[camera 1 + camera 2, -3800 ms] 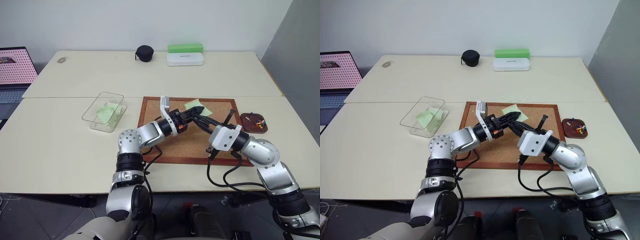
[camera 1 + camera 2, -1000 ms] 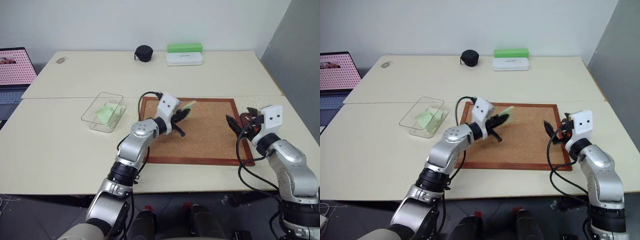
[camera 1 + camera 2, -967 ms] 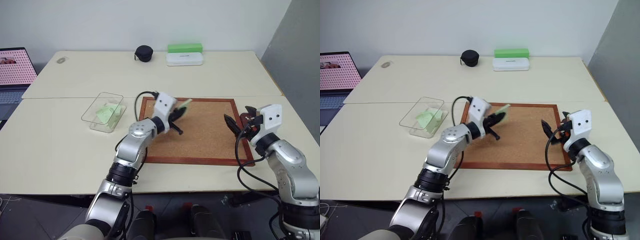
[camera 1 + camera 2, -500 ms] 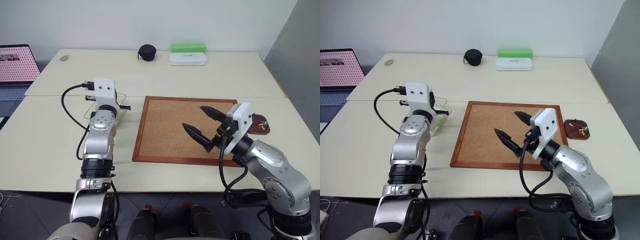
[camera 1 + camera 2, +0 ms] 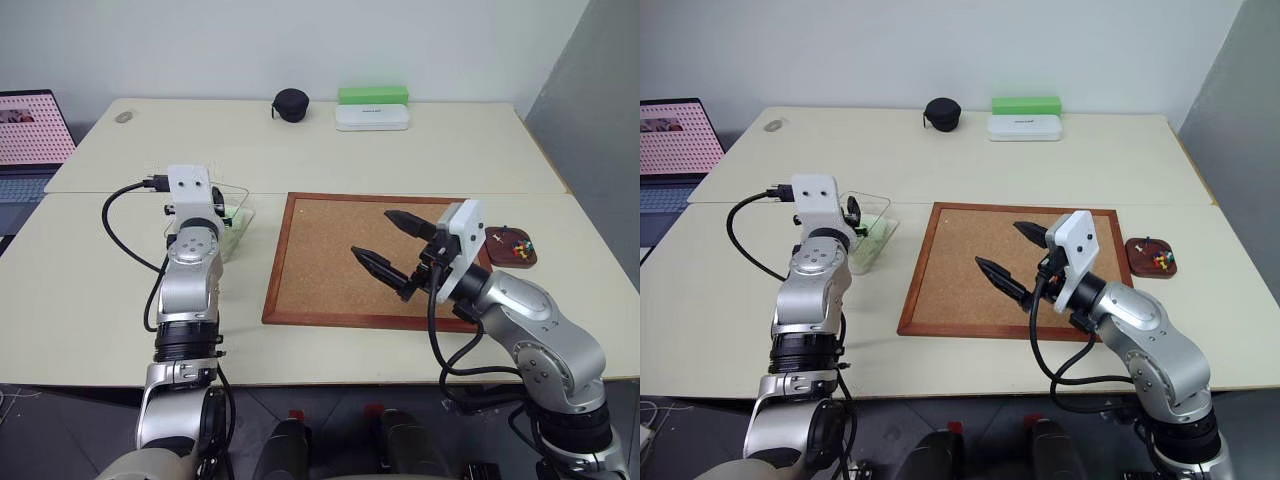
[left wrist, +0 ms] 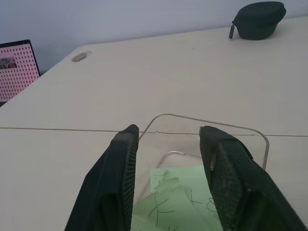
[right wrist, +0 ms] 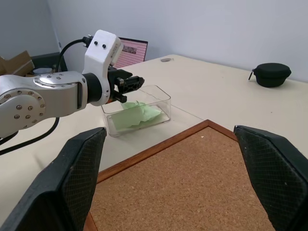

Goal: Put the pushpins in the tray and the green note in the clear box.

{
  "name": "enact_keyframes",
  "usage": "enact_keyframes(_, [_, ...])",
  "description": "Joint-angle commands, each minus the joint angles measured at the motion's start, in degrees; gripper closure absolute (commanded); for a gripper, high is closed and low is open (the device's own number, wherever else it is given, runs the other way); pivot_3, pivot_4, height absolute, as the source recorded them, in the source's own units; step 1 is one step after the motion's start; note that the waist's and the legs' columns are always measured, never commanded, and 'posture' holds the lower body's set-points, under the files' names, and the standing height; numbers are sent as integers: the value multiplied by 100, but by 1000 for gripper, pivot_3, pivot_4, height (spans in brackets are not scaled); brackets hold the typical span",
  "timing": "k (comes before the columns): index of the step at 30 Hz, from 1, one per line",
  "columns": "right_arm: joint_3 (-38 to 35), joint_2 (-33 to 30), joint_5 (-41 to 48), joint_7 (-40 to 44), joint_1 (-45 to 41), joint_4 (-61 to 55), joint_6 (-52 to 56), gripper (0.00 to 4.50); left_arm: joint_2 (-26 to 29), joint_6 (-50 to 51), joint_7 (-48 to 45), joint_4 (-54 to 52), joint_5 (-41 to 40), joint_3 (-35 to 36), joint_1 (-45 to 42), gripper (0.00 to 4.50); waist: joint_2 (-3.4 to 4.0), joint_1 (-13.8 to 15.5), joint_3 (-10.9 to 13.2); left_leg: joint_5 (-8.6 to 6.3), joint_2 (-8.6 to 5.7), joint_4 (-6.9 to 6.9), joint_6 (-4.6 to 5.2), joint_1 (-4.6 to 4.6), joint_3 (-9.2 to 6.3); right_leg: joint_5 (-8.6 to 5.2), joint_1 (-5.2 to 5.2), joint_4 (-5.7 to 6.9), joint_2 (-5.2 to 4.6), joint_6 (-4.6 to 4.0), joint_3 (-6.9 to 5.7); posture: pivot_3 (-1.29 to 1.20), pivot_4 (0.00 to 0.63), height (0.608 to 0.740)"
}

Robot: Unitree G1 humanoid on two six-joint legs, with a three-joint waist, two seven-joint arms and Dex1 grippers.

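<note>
Cork board [image 5: 370,255] on the table: bare, no pins seen | transparent plastic clear box [image 7: 139,113]: pale green note [image 6: 185,204] inside, my left claw [image 6: 168,180] spread above | dark reddish tray [image 5: 511,246]: pushpins [image 5: 518,242] in it | right claw [image 5: 395,245] spread, empty | task looks finished.

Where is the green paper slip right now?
The green note lies inside the clear box, on the robot's left beside the cork board, under the left tool.

Both arms are being shown in brushed silver segments with black ribbed joints. A white camera block is being carried on each wrist, black cables are being looped alongside, and tapered black textured fingers [image 6: 120,183] are being displayed.
</note>
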Motion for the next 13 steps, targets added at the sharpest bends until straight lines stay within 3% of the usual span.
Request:
enact_keyframes(1, [-81,69,-225,-301,96,-68,-146,0,-18,-99,-473,-542,-155,-242,137,1271,0,0,0,0,0,0,0,0,0,0,0,0,0,0,0,0,150,740])
enact_keyframes(5, [64,227,-1172,-1260,291,214,-138,0,-195,-18,-1267,-1365,-499,-784,679,544,-1,1,-1,0,1,0,-2,0,2,1,0,0,-1,-2,2,0,150,740])
enact_keyframes(13, [145,880,-2347,-2562,481,773,-223,0,-561,179,-1635,-2264,-768,-1251,1670,544,0,-24,-1,0,6,-2,-2,6,9,-5,-5,7,2,7,10,0,150,740])
